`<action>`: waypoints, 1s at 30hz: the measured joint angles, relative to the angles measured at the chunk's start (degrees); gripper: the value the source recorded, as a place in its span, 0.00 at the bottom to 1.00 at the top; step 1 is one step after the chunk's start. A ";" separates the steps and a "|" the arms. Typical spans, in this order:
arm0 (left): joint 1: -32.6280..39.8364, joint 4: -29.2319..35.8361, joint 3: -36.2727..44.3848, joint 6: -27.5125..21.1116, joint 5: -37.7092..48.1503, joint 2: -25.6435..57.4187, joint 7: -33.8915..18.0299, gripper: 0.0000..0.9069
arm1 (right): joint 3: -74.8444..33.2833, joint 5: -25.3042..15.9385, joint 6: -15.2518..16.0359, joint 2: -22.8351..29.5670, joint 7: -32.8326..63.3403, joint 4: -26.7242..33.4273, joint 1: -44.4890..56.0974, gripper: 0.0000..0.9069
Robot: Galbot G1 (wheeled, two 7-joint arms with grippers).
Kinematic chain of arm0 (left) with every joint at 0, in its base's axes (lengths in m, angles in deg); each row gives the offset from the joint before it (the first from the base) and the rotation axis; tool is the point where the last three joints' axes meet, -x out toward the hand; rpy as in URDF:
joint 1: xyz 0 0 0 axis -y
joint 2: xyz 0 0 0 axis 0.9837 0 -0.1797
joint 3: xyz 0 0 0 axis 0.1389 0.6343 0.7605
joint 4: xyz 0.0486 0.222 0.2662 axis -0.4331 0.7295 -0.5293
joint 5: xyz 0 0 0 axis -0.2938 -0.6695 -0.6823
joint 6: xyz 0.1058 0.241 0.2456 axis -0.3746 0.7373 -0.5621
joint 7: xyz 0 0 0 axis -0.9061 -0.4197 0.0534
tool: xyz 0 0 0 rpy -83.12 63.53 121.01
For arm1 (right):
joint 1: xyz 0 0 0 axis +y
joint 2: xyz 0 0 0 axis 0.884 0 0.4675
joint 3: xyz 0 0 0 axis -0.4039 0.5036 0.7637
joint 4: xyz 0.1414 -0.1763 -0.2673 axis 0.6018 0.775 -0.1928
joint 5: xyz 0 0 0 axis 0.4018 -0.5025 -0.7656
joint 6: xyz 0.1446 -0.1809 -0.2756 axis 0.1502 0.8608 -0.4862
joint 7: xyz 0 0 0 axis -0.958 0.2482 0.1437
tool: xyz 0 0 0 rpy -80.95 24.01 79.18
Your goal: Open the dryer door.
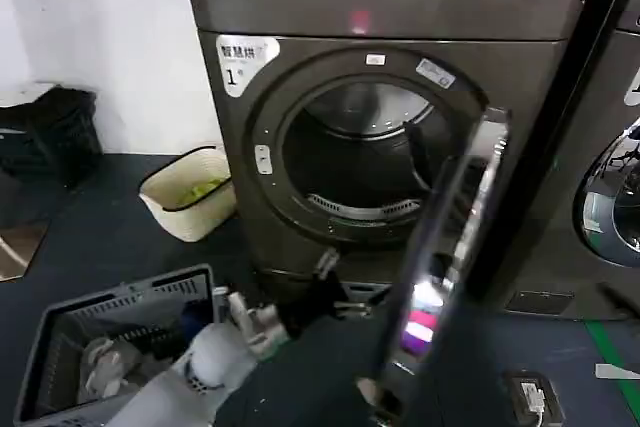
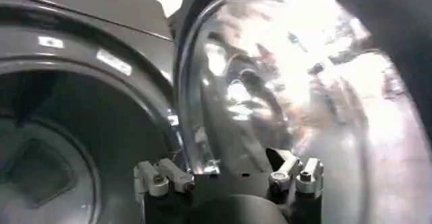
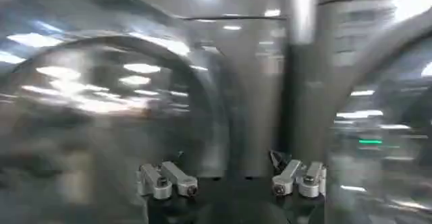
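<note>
The dryer [image 1: 400,97], marked by its white sticker [image 1: 245,59] at about ten o'clock of the opening, stands with the dryer door [image 1: 445,267] swung well out, edge-on to the head camera and hinged on the machine's right side. The drum [image 1: 365,162] is open to view.

The left gripper [image 1: 325,292] sits low, at six o'clock of the opening, just beside the door's inner face; in the left wrist view its fingers [image 2: 162,177] are spread wide and hold nothing. The right gripper [image 3: 233,178] also stands open and empty, facing shiny metal, probably the second machine [image 1: 610,177] at three o'clock.

The door looks nearly done. To finish well, the left arm should push along the hinge arc with a flat finger on the chrome rim, not the glass, and stop before the door strikes the neighbouring machine.

The floor [image 1: 110,237] is dark and matte. A cream basket [image 1: 190,192] sits at nine o'clock, a grey crate [image 1: 110,347] at seven.
</note>
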 joint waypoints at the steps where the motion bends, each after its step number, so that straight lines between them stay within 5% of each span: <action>1: 0.88 -0.42 0.89 -0.01 0.01 -0.54 0.00 1.00 | -0.54 -1.99 -1.15 1.10 2.85 0.07 0.45 1.00; 6: 4.25 -2.40 4.65 -0.54 -0.03 -3.40 -0.17 1.00 | -4.16 -11.02 -4.35 6.20 17.38 0.69 1.88 1.00; 13: 7.73 -4.83 9.26 -3.16 -1.23 -7.38 -0.91 1.00 | -11.87 -21.45 0.93 10.74 30.68 1.76 0.86 1.00; 30: 14.61 -13.10 15.92 -6.63 -1.69 -16.86 -2.71 1.00 | -26.00 -25.49 0.71 13.76 36.87 7.90 0.57 1.00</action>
